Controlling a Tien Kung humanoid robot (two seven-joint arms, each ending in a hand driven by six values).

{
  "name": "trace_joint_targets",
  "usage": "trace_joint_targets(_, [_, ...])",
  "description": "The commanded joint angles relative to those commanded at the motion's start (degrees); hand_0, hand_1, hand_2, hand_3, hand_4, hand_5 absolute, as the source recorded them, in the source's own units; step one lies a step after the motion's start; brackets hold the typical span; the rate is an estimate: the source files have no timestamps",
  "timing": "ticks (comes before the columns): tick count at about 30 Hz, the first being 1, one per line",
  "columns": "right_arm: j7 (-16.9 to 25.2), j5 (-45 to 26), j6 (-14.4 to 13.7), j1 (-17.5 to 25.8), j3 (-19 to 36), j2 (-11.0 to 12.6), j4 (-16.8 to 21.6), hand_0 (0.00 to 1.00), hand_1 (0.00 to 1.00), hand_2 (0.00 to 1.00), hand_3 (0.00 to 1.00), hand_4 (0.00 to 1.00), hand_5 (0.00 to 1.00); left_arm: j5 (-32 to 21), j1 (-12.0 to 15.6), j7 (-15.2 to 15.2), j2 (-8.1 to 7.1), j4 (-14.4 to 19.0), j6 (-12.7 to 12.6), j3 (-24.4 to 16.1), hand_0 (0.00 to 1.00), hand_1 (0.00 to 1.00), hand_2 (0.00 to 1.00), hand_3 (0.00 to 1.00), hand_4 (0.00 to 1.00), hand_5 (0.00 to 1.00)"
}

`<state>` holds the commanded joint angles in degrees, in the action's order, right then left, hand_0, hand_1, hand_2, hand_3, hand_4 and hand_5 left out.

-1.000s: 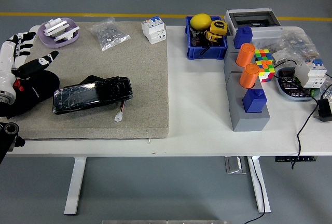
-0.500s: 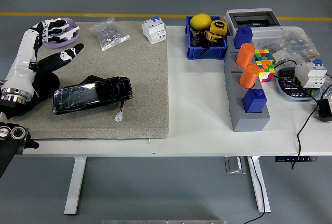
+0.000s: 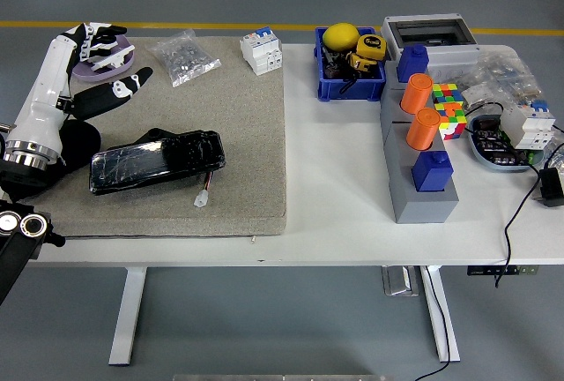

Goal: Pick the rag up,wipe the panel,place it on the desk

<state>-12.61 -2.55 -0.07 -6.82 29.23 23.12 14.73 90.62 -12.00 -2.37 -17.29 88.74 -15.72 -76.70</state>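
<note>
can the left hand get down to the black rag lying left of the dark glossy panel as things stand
Probably yes. The left hand hovers open above the beige mat, just beyond the black rag. Only the robot's own forearm hangs over the rag; the dark glossy panel lies to the rag's right.

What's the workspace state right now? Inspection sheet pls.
Surface: white table, beige mat over its left half.
Job's things: black panel on the mat; dark rag beside its left end.
Clutter: blue bin, orange cylinders, colour cube, parts bag.
Hands: left hand open, raised over the mat's far-left corner; right not in view.
Cables: black cable over the front edge.
Surroundings: grey floor, yellow line.
</note>
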Motion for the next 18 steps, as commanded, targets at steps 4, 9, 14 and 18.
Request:
trace_joint_targets(4, [-0.1,-0.4,0.3,-0.2,-0.7,-0.5,-0.1,0.761,0.291,0.663,0.627,0.998,0.550,-0.8,-0.2,0.2,-0.12,0.5,0.0,-0.1,0.677,0.737,0.741,0.652,0.880,0.249])
trace_joint_targets(9, [-0.2,-0.9,0.5,-0.2,-1.3,-0.7,-0.2,0.761,0.291,0.663,0.627,0.998,0.551,-1.8,-0.6,0.2,-0.20,0.4,0.2,-0.6,0.680,0.735,0.742,0.644,0.872,0.238])
trace_joint_targets(14, [-0.2,-1.4,0.5,-0.2,-1.7,-0.8,-0.3,0.761,0.291,0.663,0.627,0.998,0.551,-2.9,-0.6,0.0,0.02,-0.2,0.4,-1.3,0.680,0.735,0.742,0.644,0.872,0.238])
trace_joint_targets(18, [-0.2,-1.5,0.4,-0.2,-1.7,-1.0,-0.3,0.762,0.291,0.663,0.628,0.998,0.552,-3.6,-0.7,0.0,0.21,-0.5,0.6,-1.2,0.682,0.735,0.741,0.646,0.869,0.236])
